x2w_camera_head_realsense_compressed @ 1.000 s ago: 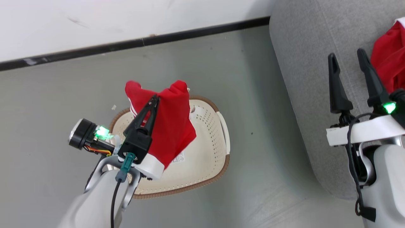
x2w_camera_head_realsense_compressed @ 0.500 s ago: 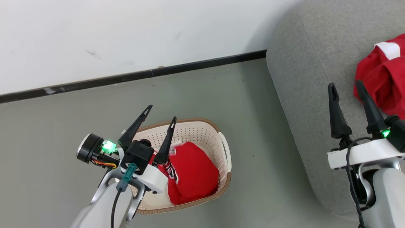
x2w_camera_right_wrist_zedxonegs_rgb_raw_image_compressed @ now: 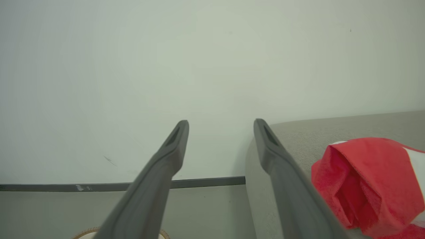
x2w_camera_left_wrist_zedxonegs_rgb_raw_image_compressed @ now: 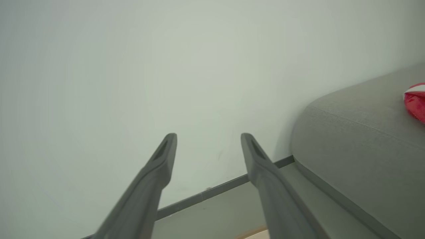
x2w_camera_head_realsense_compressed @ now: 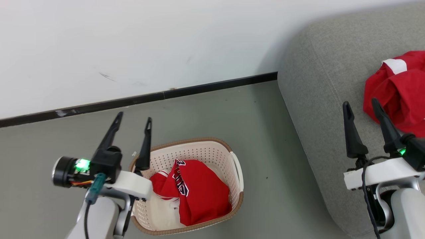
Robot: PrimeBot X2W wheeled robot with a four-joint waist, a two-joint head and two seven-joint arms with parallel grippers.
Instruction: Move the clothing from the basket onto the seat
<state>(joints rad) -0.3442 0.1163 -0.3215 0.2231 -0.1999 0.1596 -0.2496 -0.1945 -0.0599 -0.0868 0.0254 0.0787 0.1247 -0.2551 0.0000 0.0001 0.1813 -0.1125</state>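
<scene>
Two grippers are released, each with its jaws spread wide and nothing between its fingers. The left gripper (x2w_camera_head_realsense_compressed: pixel 134 118) is raised over the left end of the basket (x2w_camera_head_realsense_compressed: pixel 206 151), fingers pointing toward the wall (x2w_camera_head_realsense_compressed: pixel 166 43). In the head view its white body covers that end of the rim, and its right finger crosses the brown rim edge. The right gripper (x2w_camera_head_realsense_compressed: pixel 360 101) hangs over the sofa (x2w_camera_head_realsense_compressed: pixel 318 99), fingers likewise directed at the wall. Its right finger lies just beside the second red garment (x2w_camera_head_realsense_compressed: pixel 398 89) and overlaps the garment's lower edge in the head view. The right wrist view shows this finger passing in front of the fabric, and contact cannot be confirmed. The first red garment (x2w_camera_head_realsense_compressed: pixel 199 196) lies crumpled inside the basket, toward its right half, with black-and-white lettering facing up and white stripes at its left fold. The second red garment rests on the sofa cushion, well apart from the basket, with a white band at its top. The basket stands on the grey-green floor (x2w_camera_head_realsense_compressed: pixel 232 116) and a strip of floor separates it from the sofa's rounded corner. A dark baseboard (x2w_camera_head_realsense_compressed: pixel 212 87) runs along the foot of the wall behind both.
</scene>
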